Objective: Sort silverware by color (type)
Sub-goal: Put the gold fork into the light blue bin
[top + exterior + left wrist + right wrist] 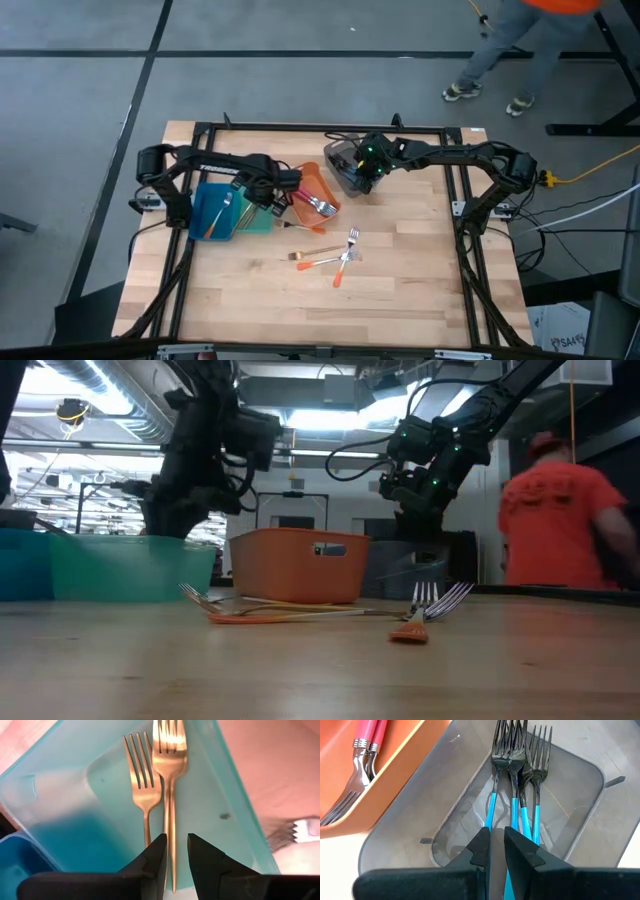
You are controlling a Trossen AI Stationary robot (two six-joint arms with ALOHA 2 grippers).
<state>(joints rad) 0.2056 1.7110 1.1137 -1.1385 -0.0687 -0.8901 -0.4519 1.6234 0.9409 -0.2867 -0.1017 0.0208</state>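
Four slim forks with dark metal heads and bright blue handles (512, 780) lie together in the translucent grey plastic bin (580, 837), directly beneath the right gripper (497, 840). Its fingers stand a narrow gap apart, straddling one fork's handle; whether they are pinching it, I cannot tell.

Three all-gold metal forks (157, 775), two of them overlapping, lie in the clear teal plastic bin (65, 795), just under the left gripper (177, 847). Its fingers are likewise slightly parted over the overlapping forks' handles, and again a grip cannot be told.

Between the two grippers, pink-handled forks with silver heads (357, 762) rest in the orange plastic bin (312, 185).

Two colours look sorted. Left to do, I judge, are the few orange-handled forks (340, 262) and a gold one on the bare wooden table (420, 290), out in front of both grippers.
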